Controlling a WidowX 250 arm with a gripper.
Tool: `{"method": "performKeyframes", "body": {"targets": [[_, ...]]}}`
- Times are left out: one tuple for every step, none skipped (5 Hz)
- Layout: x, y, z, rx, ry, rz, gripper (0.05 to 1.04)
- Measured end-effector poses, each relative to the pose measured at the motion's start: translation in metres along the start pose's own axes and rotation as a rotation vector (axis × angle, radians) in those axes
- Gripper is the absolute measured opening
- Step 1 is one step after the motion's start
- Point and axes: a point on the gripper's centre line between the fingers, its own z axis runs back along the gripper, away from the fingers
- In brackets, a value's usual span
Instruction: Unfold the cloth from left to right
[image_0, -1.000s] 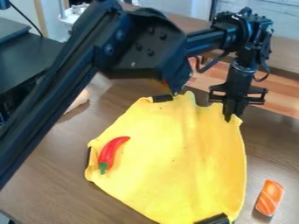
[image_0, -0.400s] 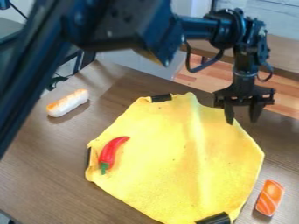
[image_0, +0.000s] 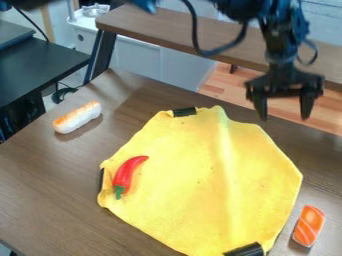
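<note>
My yellow cloth (image_0: 200, 185) lies spread on the bench (image_0: 40, 195) at centre and lower centre, many-sided, with a soft vertical ridge right of its middle. At upper right, my tool (image_0: 286, 112) hangs with fingers apart, holding nothing.

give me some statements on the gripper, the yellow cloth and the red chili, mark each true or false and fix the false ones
1. The red chili lies on the yellow cloth. True.
2. The gripper hangs with its fingers apart. True.
3. The gripper is pinching a corner of the cloth. False: it is clear of the cloth, up beyond its edge.
4. The orange-striped sushi piece lies on the table beside the cloth. True.
5. The cloth is folded in half. False: it lies spread out, with a soft crease running down it.
</note>
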Motion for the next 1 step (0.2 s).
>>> {"method": "performKeyframes", "body": {"targets": [[-0.0045, 0.0307, 0.0376, 0.065, 0.036, -0.021, 1.000]]}}
